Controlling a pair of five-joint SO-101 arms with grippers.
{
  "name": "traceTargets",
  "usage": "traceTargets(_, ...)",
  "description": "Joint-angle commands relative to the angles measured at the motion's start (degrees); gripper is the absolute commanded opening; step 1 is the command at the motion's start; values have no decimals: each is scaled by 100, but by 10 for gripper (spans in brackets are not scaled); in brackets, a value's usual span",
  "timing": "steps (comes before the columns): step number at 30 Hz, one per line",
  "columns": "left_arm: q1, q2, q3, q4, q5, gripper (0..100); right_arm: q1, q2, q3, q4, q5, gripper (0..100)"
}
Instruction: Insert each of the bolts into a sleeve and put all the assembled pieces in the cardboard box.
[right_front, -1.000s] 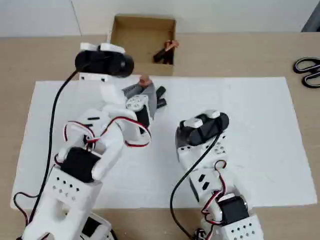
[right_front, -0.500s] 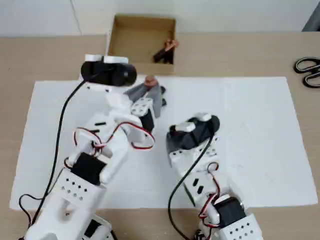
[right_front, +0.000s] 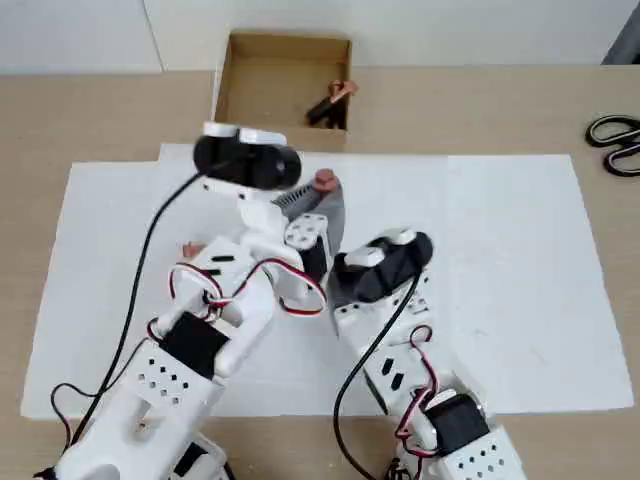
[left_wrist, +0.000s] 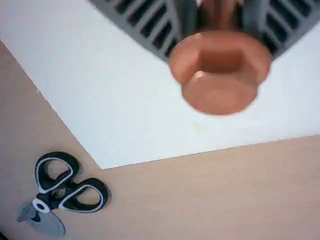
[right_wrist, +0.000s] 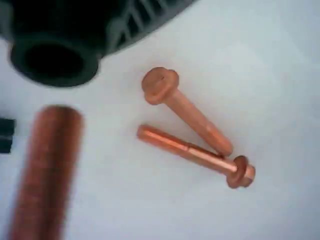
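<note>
We see the L pincer clenched on a copper hex-head bolt, over the white paper sheet on the tabletop. The R pincer grips a black cylindrical sleeve, w/ two loose copper bolts lying near. Well apart, the brown cardboard box holds assembled pieces.

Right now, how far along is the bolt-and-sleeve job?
Done: at least one assembled piece lies in the cardboard box. In hand: the left gripper holds a bolt, the right gripper holds a sleeve; the bolt is not yet inserted. Left: that insertion and boxing, plus two loose bolts on the white sheet.
</note>
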Motion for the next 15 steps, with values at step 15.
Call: traceTargets(15,88,-79,145,-18,360,6,-66,-92,-35,-136,-70,3)
